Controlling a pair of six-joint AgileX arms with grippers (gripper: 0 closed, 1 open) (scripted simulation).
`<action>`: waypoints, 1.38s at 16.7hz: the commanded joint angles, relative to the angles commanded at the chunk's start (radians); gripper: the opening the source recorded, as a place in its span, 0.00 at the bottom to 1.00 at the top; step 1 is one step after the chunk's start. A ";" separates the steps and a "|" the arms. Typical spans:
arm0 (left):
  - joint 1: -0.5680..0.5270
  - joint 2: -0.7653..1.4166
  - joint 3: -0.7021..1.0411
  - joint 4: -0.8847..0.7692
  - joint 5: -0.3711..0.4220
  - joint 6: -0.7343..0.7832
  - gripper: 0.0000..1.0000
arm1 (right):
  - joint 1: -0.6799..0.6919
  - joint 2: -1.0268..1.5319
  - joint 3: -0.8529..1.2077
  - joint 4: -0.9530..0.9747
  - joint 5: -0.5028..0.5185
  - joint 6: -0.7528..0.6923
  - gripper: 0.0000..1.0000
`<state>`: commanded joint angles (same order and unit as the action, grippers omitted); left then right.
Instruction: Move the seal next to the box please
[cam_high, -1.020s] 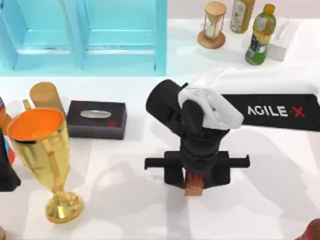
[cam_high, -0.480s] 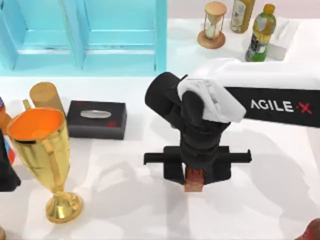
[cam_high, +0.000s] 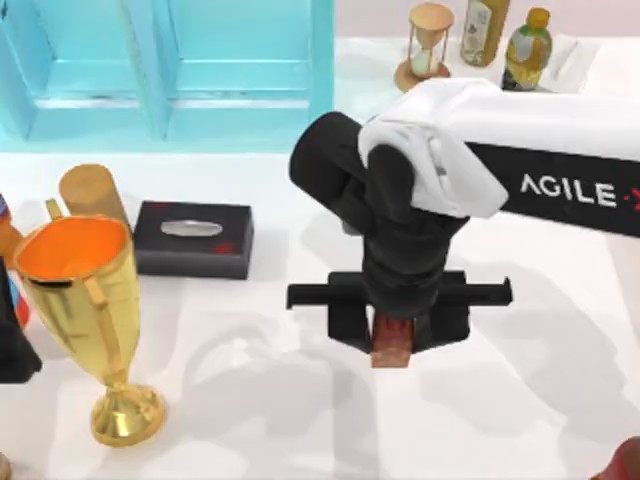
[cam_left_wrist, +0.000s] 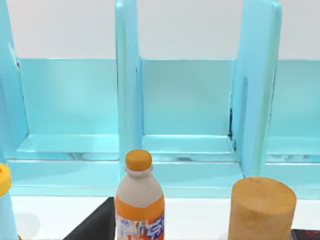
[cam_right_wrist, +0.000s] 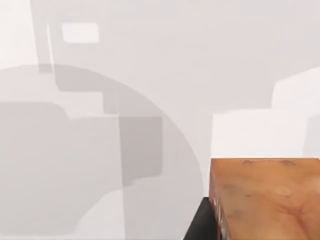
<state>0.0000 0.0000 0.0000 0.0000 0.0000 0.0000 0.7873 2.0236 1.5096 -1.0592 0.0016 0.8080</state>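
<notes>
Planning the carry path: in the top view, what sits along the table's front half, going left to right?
Gold trophy cup → black tissue box → right gripper with the seal between its fingers.

From my right wrist camera I see the seal (cam_right_wrist: 265, 197), a reddish-brown mottled glossy block, above the white table (cam_right_wrist: 150, 60), with a dark finger (cam_right_wrist: 200, 225) touching its side and grey shadows beside it.

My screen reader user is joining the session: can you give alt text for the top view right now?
The right gripper holds the seal over the white table, right of the black box. A gold trophy cup stands front-left, a blue shelf behind.
</notes>
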 joint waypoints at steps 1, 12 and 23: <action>0.000 0.000 0.000 0.000 0.000 0.000 1.00 | -0.002 0.000 0.001 -0.002 0.000 -0.002 0.00; 0.000 0.000 0.000 0.000 0.000 0.000 1.00 | -0.563 -0.121 0.110 -0.244 0.000 -0.569 0.00; 0.000 0.000 0.000 0.000 0.000 0.000 1.00 | -0.660 -0.172 0.126 -0.296 0.005 -0.684 0.00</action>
<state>0.0000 0.0000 0.0000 0.0000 0.0000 0.0000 0.1271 1.8516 1.6353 -1.3549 0.0068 0.1237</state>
